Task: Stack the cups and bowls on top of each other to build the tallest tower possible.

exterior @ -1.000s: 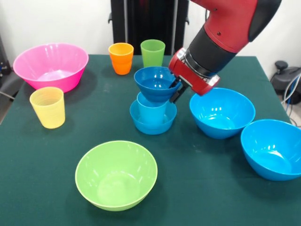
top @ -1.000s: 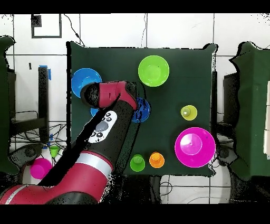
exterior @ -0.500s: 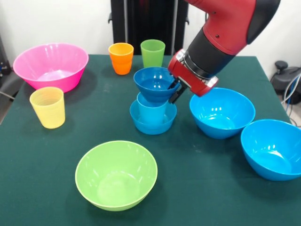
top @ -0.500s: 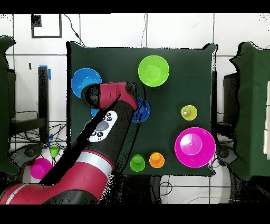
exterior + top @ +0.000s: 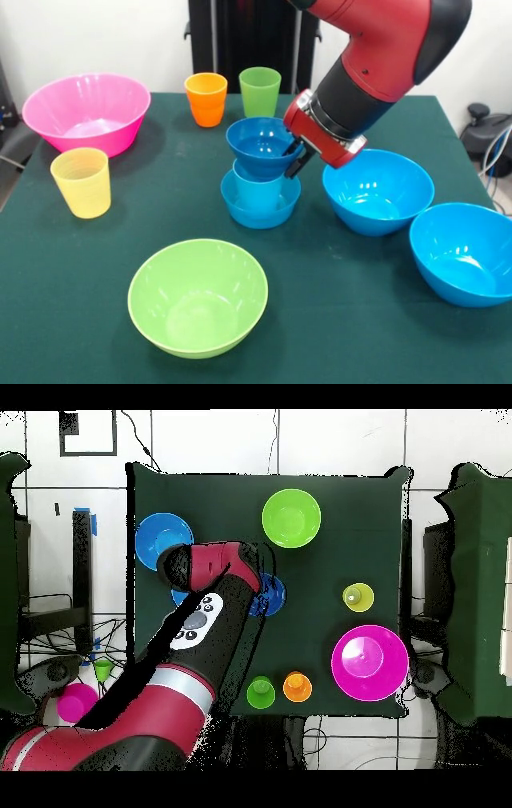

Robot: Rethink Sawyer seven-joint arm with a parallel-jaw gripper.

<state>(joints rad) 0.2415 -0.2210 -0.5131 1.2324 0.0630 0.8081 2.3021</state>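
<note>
My gripper (image 5: 298, 156) is shut on the right rim of a small blue bowl (image 5: 260, 144). That bowl sits on the light blue cup (image 5: 258, 190), which stands in a second small blue bowl (image 5: 260, 211), making a short tower at the table's middle. In the overhead view the arm covers part of the tower (image 5: 271, 595), and the gripper (image 5: 258, 584) is at its edge. Apart from it are the lime green bowl (image 5: 198, 296), pink bowl (image 5: 86, 112), yellow cup (image 5: 81, 182), orange cup (image 5: 206, 98) and green cup (image 5: 260, 90).
Two large blue bowls (image 5: 378, 190) (image 5: 464, 252) sit right of the tower, touching each other. The overhead view shows most of one large blue bowl (image 5: 163, 539); the arm hides most of the other. The black pedestal (image 5: 252, 36) stands behind the table.
The gripper and the top blue bowl have shifted slightly left over the light blue cup. The arm has leaned a little further back. Nothing else moved.
</note>
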